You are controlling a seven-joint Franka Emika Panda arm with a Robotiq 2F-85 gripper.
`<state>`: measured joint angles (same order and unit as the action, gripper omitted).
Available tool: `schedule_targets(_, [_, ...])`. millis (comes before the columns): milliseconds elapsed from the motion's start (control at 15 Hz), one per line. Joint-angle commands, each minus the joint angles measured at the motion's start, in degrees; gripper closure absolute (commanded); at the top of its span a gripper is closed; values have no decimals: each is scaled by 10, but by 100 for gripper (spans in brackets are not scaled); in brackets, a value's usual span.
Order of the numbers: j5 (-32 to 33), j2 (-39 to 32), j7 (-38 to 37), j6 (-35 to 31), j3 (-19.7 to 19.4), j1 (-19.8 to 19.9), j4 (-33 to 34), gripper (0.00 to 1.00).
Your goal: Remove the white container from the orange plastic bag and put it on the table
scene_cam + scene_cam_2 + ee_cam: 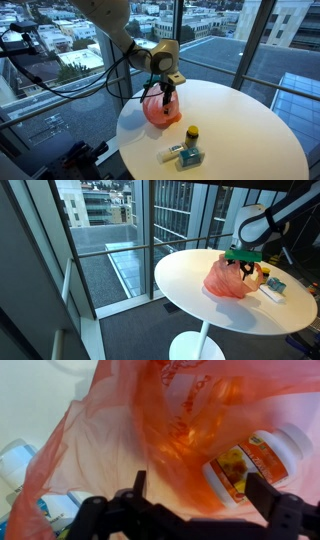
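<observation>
The orange plastic bag (160, 110) lies crumpled on the round white table (250, 135); it also shows in an exterior view (228, 282). My gripper (165, 86) reaches down into the bag's open mouth. In the wrist view the gripper (200, 495) is open, its fingers spread inside the open bag. The white container (255, 460), with an orange-yellow label, lies on its side in the bag, close to the right-hand finger. It is hidden in both exterior views.
A yellow-capped bottle (192, 133) stands near the bag on the table. A flat white-and-teal item (178, 153) lies beside it, also visible in an exterior view (274, 288). Glass walls and a railing surround the table (200, 305).
</observation>
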<state>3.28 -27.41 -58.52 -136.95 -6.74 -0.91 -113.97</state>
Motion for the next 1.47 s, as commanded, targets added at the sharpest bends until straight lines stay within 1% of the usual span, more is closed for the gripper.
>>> schedule_targets(0, [-23, -26, -25, 4, -9, -10, 36, 0])
schedule_targets(467, [-67, -24, -58, 17, -6, -13, 41, 0])
schedule_targets(867, [-62, -40, -85, 13, -9, -15, 45, 0])
schedule_targets(1400, [-63, -51, -81, 13, -6, -12, 48, 0])
